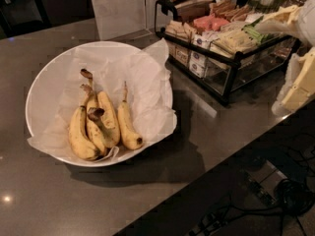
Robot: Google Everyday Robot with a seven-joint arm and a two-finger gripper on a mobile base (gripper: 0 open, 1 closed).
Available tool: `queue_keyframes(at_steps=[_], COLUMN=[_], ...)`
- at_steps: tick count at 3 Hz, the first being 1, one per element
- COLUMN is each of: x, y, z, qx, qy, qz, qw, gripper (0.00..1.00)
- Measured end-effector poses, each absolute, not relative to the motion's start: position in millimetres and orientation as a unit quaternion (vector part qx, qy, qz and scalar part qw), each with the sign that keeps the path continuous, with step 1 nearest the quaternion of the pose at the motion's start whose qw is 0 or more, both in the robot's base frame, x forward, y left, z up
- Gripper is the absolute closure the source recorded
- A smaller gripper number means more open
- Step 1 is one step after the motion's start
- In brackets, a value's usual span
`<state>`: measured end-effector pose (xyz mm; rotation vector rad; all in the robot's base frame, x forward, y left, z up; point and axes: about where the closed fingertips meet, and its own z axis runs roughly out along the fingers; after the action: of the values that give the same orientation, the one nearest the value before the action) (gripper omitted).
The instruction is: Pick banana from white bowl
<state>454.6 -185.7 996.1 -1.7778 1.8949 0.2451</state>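
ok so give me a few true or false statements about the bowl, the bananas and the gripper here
1. The bananas lie on paper in the white bowl. True.
2. The gripper is holding a banana. False: it is at the right edge of the view, apart from the bowl.
3. The bowl stands on the floor. False: it stands on the dark counter.
4. The black rack holds snack packets. True.

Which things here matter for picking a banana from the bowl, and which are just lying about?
For the job:
bananas
white bowl
paper lining
gripper, at the right edge, away from the bowl

Lying about:
snack rack
counter
cables on the floor
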Motion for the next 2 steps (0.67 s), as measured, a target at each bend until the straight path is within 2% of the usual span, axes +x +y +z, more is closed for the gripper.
queue_keyframes(at_steps=[2], x=[448.3], y=[-112.4], z=[1039.5], qx=[-0.741], qy=[0.599], qz=[0.102], qw=[0.287], gripper=[0.00])
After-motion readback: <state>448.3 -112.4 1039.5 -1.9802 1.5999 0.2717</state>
